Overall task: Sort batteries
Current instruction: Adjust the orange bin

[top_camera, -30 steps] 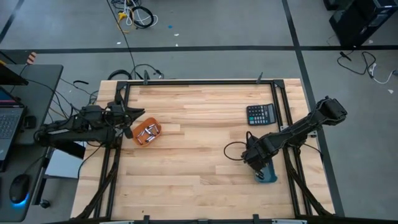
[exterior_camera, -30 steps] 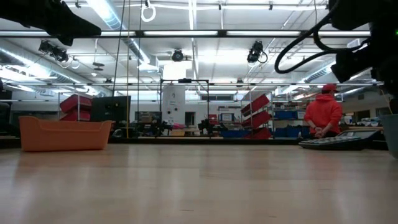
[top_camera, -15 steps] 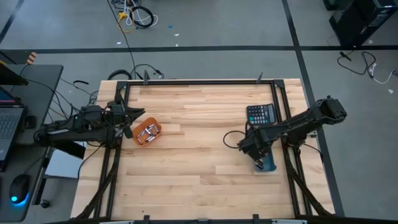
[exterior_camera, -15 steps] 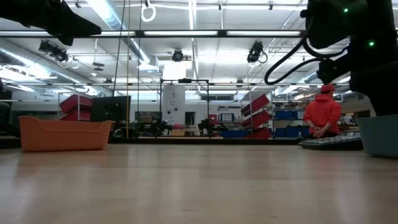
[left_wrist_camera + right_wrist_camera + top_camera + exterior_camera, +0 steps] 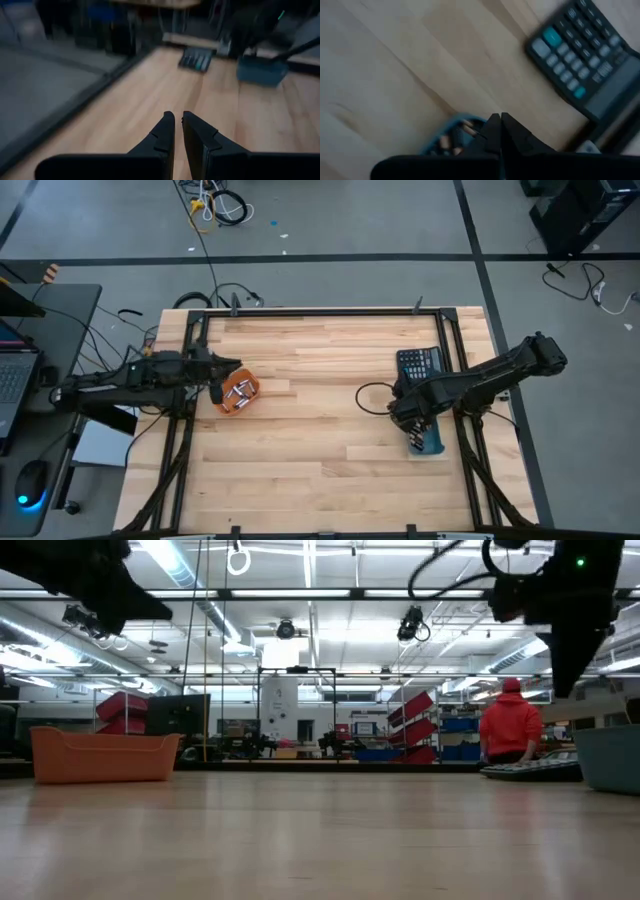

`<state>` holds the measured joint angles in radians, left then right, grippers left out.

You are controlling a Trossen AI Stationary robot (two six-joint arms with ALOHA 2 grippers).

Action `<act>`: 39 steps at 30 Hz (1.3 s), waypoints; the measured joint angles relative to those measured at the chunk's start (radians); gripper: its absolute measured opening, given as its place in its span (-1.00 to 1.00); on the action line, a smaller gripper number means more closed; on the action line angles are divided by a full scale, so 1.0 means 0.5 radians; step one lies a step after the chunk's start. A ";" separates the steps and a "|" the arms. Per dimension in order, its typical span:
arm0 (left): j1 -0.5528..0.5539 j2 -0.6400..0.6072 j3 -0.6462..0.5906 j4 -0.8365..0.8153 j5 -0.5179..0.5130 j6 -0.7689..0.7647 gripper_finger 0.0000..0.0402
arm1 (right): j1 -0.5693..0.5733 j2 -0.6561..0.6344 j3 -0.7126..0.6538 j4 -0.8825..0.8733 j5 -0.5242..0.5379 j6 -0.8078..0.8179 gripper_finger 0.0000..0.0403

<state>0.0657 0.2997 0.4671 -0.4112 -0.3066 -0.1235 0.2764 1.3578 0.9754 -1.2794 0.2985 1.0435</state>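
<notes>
The wooden desk [image 5: 320,390] is seen from above, with the orange tray [image 5: 236,393] at left of centre; silvery-grey batteries [image 5: 236,391] are seen lying in it, though they cannot be counted or told apart at this size. The left hand [image 5: 216,385] is held at the tray's left edge, well above the rim and not touching it. In the left wrist view its fingers [image 5: 163,132] are shown nearly together with a narrow gap between them, and nothing is seen held there. The blue tray [image 5: 429,440] is found at lower right of the desk, partly covered by the right arm; in the right wrist view a few batteries are made out in it, blurred and half hidden behind the dark fingers [image 5: 495,127]. The right hand [image 5: 410,420] is held just above and beside the blue tray, clenched shut with nothing seen between its fingers. The black calculator [image 5: 419,364] is partly hidden under the right arm in the high view. In the low view the orange tray's contents are concealed by its wall, the blue tray is cut off at the right edge, and a person in a red top [image 5: 509,728] is seen from behind in the room beyond.
</notes>
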 joint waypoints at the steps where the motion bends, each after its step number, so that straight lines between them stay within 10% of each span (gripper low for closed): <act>1: 0.000 0.048 0.000 -0.034 0.000 -0.060 -0.83 | 0.000 -0.025 0.001 0.039 0.008 0.001 -1.00; 8: 0.000 0.481 -0.002 -0.433 0.001 -0.605 -0.91 | -0.001 -0.088 0.001 0.243 0.047 -0.063 -1.00; 22: 0.000 1.310 0.000 -0.230 -0.041 -0.669 -0.99 | -0.002 -0.072 0.001 0.378 0.052 -0.157 -1.00; 39: 0.266 1.642 0.001 -0.176 -0.491 -0.661 -1.00 | -0.002 -0.072 0.001 0.412 0.097 -0.210 -1.00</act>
<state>0.1990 1.1206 0.4675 -0.4994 -0.5521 -0.4541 0.2752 1.3216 0.9760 -1.0733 0.3471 0.9386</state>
